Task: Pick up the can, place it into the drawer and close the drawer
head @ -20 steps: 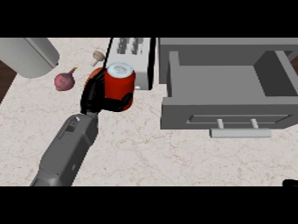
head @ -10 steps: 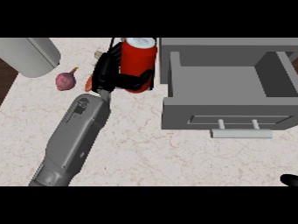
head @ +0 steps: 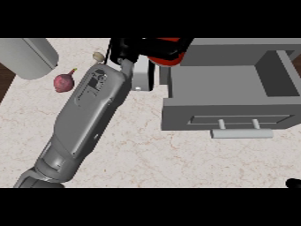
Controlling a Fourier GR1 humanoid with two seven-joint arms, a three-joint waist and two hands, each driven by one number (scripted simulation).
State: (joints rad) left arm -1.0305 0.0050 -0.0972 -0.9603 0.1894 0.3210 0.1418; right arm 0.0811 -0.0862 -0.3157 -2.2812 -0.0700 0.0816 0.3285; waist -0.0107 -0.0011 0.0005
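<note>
The fingers of my left hand (head: 128, 48) curl round the red can (head: 169, 57), held at the open drawer's (head: 224, 84) far left corner, so placing it inside and closing the drawer remain.

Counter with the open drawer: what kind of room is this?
Most likely a kitchen: a pale marbled counter, a small purple vegetable lying on it, and a red can held in the left hand.
</note>
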